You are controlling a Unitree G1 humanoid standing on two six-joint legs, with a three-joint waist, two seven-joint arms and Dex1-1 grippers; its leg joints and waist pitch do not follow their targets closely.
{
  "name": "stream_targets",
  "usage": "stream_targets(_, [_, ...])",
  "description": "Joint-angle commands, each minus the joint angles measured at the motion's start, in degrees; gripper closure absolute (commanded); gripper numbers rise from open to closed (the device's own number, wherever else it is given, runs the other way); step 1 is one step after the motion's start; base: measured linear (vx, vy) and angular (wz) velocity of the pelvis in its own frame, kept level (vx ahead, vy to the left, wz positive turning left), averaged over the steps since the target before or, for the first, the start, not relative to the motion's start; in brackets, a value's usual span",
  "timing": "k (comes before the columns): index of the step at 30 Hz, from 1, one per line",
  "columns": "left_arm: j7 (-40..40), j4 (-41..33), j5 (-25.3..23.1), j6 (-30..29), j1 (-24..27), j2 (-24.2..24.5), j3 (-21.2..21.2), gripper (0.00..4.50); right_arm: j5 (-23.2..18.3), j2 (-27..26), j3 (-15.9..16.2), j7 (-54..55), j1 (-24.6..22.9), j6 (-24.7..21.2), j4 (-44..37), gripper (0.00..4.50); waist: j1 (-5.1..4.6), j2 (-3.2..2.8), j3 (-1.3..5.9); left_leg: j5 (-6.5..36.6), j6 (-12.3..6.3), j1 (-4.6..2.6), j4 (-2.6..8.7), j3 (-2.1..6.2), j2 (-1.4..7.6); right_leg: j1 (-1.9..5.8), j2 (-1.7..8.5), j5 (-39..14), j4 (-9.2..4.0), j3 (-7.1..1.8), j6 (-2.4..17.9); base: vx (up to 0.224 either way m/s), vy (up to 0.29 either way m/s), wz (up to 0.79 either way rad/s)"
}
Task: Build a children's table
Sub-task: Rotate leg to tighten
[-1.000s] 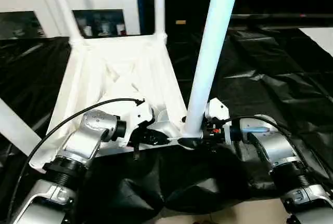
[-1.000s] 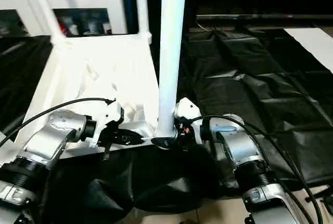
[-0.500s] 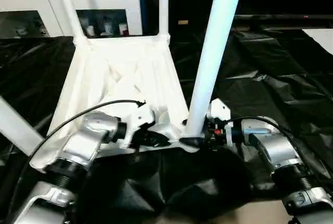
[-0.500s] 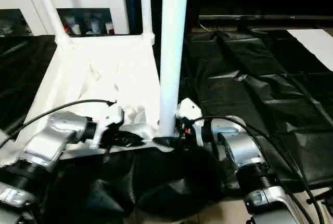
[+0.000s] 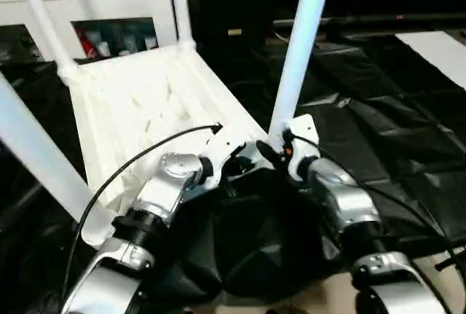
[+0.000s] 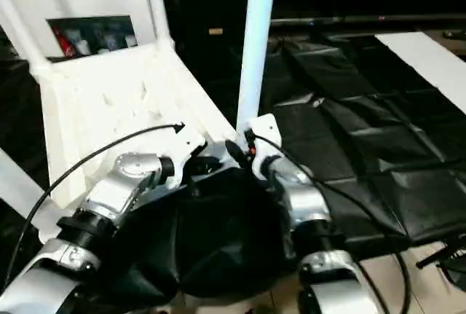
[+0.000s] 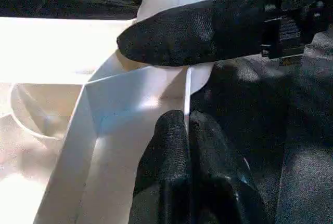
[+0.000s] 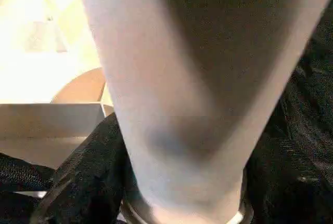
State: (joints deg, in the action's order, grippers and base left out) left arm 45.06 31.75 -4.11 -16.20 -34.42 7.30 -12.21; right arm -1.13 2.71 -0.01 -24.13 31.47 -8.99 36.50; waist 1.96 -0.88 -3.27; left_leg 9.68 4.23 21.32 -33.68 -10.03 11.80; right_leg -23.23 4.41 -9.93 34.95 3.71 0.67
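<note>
The white tabletop (image 5: 138,103) lies upside down, ribbed underside up, with legs standing in its corner sockets. My left gripper (image 7: 186,117) is shut on the thin rim wall (image 7: 130,104) at the near right corner. The near right leg (image 5: 298,44) rises upright from that corner. My right gripper (image 5: 271,152) is shut on its base, one black finger (image 8: 83,172) on each side of the leg (image 8: 182,78). One right finger (image 7: 197,34) crosses the leg just beyond my left fingertips.
Three more legs stand up: two at the far corners (image 5: 40,22) (image 5: 180,4) and one near left (image 5: 36,154). A white glass-door cabinet (image 5: 109,1) stands behind. Crumpled black sheeting (image 5: 378,110) covers the work table, with a white patch (image 5: 437,44) at far right.
The whole view has swung, so the camera has moved. Both grippers stay at the same corner of the tabletop. The right fingers have drawn in slightly around the leg base.
</note>
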Motion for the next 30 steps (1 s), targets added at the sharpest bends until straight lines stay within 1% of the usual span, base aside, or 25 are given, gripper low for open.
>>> stream_targets(1, [1.15,-1.81,2.90,4.27,-2.51,-2.99,-0.97,4.50,-2.29,-6.55,6.09,-8.50,-0.51,-0.59,-1.87,1.14,0.28,0.29,4.05,12.48,-2.17,-0.28,3.72,0.18,0.76,3.04,3.08,-13.17,-4.61,-2.17,11.62,0.000,0.000,0.00])
stream_targets(2, [1.48,-1.97,2.99,4.39,-2.34,-2.63,-1.07,4.50,-2.66,-6.10,6.17,-9.05,-0.58,-0.61,-2.12,1.04,0.27,0.26,4.02,13.19,-2.21,-0.33,3.74,0.18,0.78,3.04,3.15,-13.95,-4.71,-2.20,11.57,0.000,0.000,0.00])
stream_targets(3, [3.25,-2.83,3.40,4.27,-1.72,-1.74,-1.37,4.50,-3.18,-5.10,6.45,-10.58,-0.85,-0.55,-2.87,0.77,0.19,0.54,4.01,13.55,-2.22,-0.39,3.74,0.14,0.80,3.00,3.15,-14.59,-4.78,-2.21,11.49,0.000,0.000,0.00])
stream_targets(4, [3.25,-2.83,3.40,4.27,-1.72,-1.74,-1.37,4.50,-3.18,-5.10,6.45,-10.58,-0.85,-0.55,-2.87,0.77,0.30,0.46,3.96,13.63,-2.30,-0.41,3.75,0.17,0.76,2.99,3.21,-15.14,-4.84,-2.22,11.45,0.000,0.000,0.00])
stream_targets(6, [7.40,-4.86,4.12,4.32,-0.20,0.35,-1.96,4.50,-4.42,-2.49,7.09,-15.18,-1.52,-0.69,-4.91,0.67,0.37,0.42,3.90,14.15,-2.39,-0.41,3.82,0.20,0.87,3.07,3.26,-16.08,-4.90,-2.25,11.14,0.000,0.000,0.00])
stream_targets(7, [7.40,-4.86,4.12,4.32,-0.20,0.35,-1.96,4.50,-4.42,-2.49,7.09,-15.18,-1.52,-0.69,-4.91,0.61,0.34,0.36,3.93,13.93,-2.59,-0.33,3.83,0.23,0.98,3.02,3.26,-15.44,-4.80,-2.30,11.16,0.000,0.000,0.00])
stream_targets(8, [9.20,-5.66,4.46,4.51,0.37,1.15,-2.18,4.50,-4.59,-1.25,7.60,-17.41,-1.83,-0.58,-5.73,0.48,0.29,0.33,3.92,13.89,-2.62,-0.38,3.85,0.19,0.97,2.92,3.22,-15.24,-4.81,-2.32,11.30,0.000,0.000,0.00])
stream_targets(9, [11.16,-6.55,4.87,4.69,0.96,2.12,-2.44,4.50,-4.58,0.60,8.39,-20.39,-2.18,-0.25,-6.64,0.32,0.42,0.24,3.92,14.21,-2.51,-0.54,3.89,0.27,1.17,2.93,3.20,-14.88,-4.69,-2.24,11.77,0.000,0.000,0.00])
stream_targets(10, [12.13,-6.98,5.06,4.79,1.25,2.60,-2.56,4.50,-4.53,1.52,8.78,-21.88,-2.36,-0.06,-7.10,0.23,0.39,0.25,3.87,14.30,-2.50,-0.49,3.91,0.24,1.22,2.88,3.22,-14.64,-4.65,-2.30,11.99,0.000,0.000,0.00])
stream_targets(11, [14.08,-7.86,5.57,4.87,1.79,3.48,-2.87,4.50,-4.70,2.89,9.21,-24.01,-2.60,-0.22,-7.85,0.20,0.38,0.26,3.85,14.20,-2.51,-0.41,3.90,0.21,1.14,2.93,3.19,-14.59,-4.65,-2.29,12.06,0.000,0.000,0.00])
stream_targets(12, [17.16,-9.19,6.30,5.01,2.57,4.92,-3.40,4.50,-5.02,5.09,9.64,-27.26,-2.85,-0.29,-8.90,0.18,0.47,0.17,3.86,14.61,-2.46,-0.57,3.88,0.20,1.14,2.85,3.23,-14.91,-4.67,-2.30,12.18,0.000,0.000,0.00])
stream_targets(13, [17.48,-9.31,6.36,5.04,2.64,5.08,-3.47,4.50,-5.04,5.30,9.67,-27.55,-2.85,-0.30,-8.98,0.10,0.64,0.18,3.91,14.53,-2.60,-0.63,3.85,0.22,1.23,2.89,3.26,-14.65,-4.62,-2.33,12.29,0.000,0.000,0.00])
stream_targets(14, [20.43,-10.38,6.84,5.31,3.27,6.55,-4.09,4.50,-5.22,7.21,9.94,-30.21,-2.93,-0.36,-9.72,0.04,0.72,0.16,3.86,14.61,-2.78,-0.63,3.85,0.14,1.25,2.81,3.24,-14.56,-4.67,-2.42,12.27,0.000,0.000,0.00])
stream_targets(15, [23.02,-11.20,7.17,5.75,3.83,7.97,-4.54,4.50,-4.98,8.88,10.01,-32.14,-2.89,-0.02,-10.08,0.04,0.93,0.26,3.80,14.44,-2.81,-0.54,3.94,0.16,1.31,2.88,3.20,-14.42,-4.54,-2.39,12.27,0.000,0.000,0.00])
stream_targets(17, [24.86,-11.83,7.54,6.04,4.25,9.04,-4.67,4.50,-4.65,9.96,9.65,-33.51,-2.81,0.12,-10.32,0.04,1.12,0.13,3.82,14.12,-2.61,-0.57,3.91,0.11,1.35,2.80,3.20,-13.85,-4.38,-2.41,12.48,0.000,0.000,0.00])
stream_targets(18, [25.53,-12.08,7.68,6.09,4.42,9.52,-4.70,4.50,-4.68,10.51,9.55,-34.24,-2.79,-0.03,-10.53,0.04,1.21,0.29,3.83,14.08,-2.51,-0.64,3.89,0.07,1.35,2.80,3.22,-13.91,-4.41,-2.43,12.52,0.000,0.000,0.00])
stream_targets(19, [26.53,-12.38,7.82,6.19,4.61,10.17,-4.65,4.50,-5.06,11.60,9.71,-35.81,-2.72,-0.63,-10.90,0.04,1.33,0.30,3.83,13.94,-2.44,-0.70,3.89,0.08,1.34,2.84,3.20,-13.99,-4.37,-2.41,12.48,0.000,0.000,0.00])
stream_targets(20, [26.53,-12.38,7.82,6.19,4.61,10.17,-4.65,4.50,-5.06,11.60,9.71,-35.81,-2.72,-0.63,-10.90,0.04,1.39,0.29,3.83,13.81,-2.46,-0.66,3.86,0.04,1.31,2.84,3.23,-13.99,-4.35,-2.46,12.48,0.000,0.000,0.00])
stream_targets(21, [27.71,-12.81,8.15,5.97,4.76,10.88,-4.65,4.50,-5.34,13.16,10.62,-38.65,-2.95,-1.10,-11.66,0.04,1.54,0.22,3.83,13.95,-2.44,-0.78,3.82,-0.01,1.29,2.77,3.19,-14.45,-4.43,-2.43,12.48,0.000,0.000,0.00])
stream_targets(23, [28.57,-13.51,8.52,5.71,5.12,11.53,-4.56,4.50,-5.12,14.78,11.90,-41.18,-3.50,-0.99,-12.64,0.04,1.87,0.25,3.84,13.63,-2.46,-0.75,3.83,-0.01,1.42,2.76,3.19,-13.89,-4.31,-2.44,12.52,0.000,0.000,0.00])
stream_targets(26, [30.05,-14.45,9.28,5.49,5.64,12.42,-4.64,4.50,-5.54,16.09,12.63,-43.49,-3.92,-1.25,-13.37,0.04,2.25,0.29,3.84,13.36,-2.51,-0.70,3.80,-0.04,1.39,2.77,3.21,-13.90,-4.30,-2.44,12.40,0.000,0.000,0.00])
stream_targets(27, [30.45,-14.75,9.46,5.48,5.85,12.69,-4.70,4.50,-5.90,16.31,12.66,-44.08,-4.02,-1.55,-13.55,0.04,2.51,0.29,3.86,13.47,-2.40,-0.74,3.80,-0.05,1.41,2.71,3.21,-14.23,-4.25,-2.44,12.38,0.000,0.000,0.00])
stream_targets(28, [31.04,-15.01,9.58,5.59,6.08,13.04,-4.93,4.50,-5.76,16.46,12.62,-44.37,-4.02,-0.86,-13.38,0.32,2.59,0.28,3.86,13.49,-2.38,-0.75,3.79,-0.06,1.42,2.67,3.22,-14.36,-4.28,-2.44,12.38,0.000,0.000,0.00])
stream_targets(29, [31.37,-15.25,9.53,5.68,6.30,13.29,-5.08,4.50,-5.74,16.53,12.56,-44.55,-4.02,-0.76,-13.30,0.32,2.73,0.17,3.88,13.57,-2.27,-0.84,3.78,-0.07,1.44,2.60,3.22,-14.55,-4.32,-2.47,12.31,0.000,0.000,0.00])
stream_targets(30, [31.62,-15.44,9.50,5.71,6.51,13.46,-5.21,4.50,-5.75,16.53,12.44,-44.62,-3.94,-0.53,-13.07,0.32,2.82,0.19,3.82,13.86,-2.04,-0.86,3.86,-0.04,1.46,2.57,3.21,-14.96,-4.36,-2.45,12.19,0.000,0.000,0.00])
